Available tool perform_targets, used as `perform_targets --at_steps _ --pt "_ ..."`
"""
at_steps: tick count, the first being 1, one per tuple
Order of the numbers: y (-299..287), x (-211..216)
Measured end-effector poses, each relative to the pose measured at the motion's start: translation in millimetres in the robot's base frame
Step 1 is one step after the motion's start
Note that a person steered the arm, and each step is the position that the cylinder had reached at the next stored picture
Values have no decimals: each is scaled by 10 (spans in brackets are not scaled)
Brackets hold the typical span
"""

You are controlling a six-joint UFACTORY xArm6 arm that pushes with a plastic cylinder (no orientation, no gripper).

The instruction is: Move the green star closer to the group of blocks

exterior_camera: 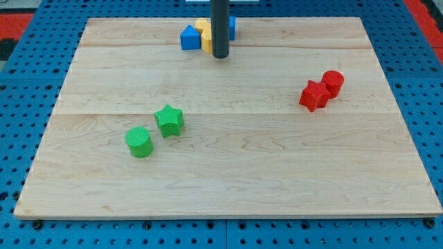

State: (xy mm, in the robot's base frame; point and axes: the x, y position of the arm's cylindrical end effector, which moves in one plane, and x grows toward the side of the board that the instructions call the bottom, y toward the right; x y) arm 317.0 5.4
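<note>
Camera view: rod (219,28) hides yellow block (205,36) (partly).

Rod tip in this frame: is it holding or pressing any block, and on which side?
Nothing is held. My tip sits at the view's top beside the blue and yellow blocks, far from the green star; whether it touches them cannot be told.

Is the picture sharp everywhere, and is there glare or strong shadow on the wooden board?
In the camera view, the green star and green cylinder look sharp, with only soft, short shadows; the wooden board shows a faint pale sheen near its left edge, no hard glare; my tip is sharp too, partly hiding the blue and yellow blocks at the view's top.
</note>
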Motion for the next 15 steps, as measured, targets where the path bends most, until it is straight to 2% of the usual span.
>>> perform_targets --at_steps 1,2,3,4,5,6,7,8,9,10,11,12,13,14,15 --pt "194 977" --pt "-402 1712" --pt "-1177 1479" --pt "-1678 1282" --pt "-1836 1520" --pt "-2422 1319" --pt "-2116 994" --pt "-1272 984" --pt "-1098 693" --pt "-1255 146" --pt "-1483 215" --pt "-1873 -29" --pt "-1509 -190" --pt "-928 5" --pt "-703 434"
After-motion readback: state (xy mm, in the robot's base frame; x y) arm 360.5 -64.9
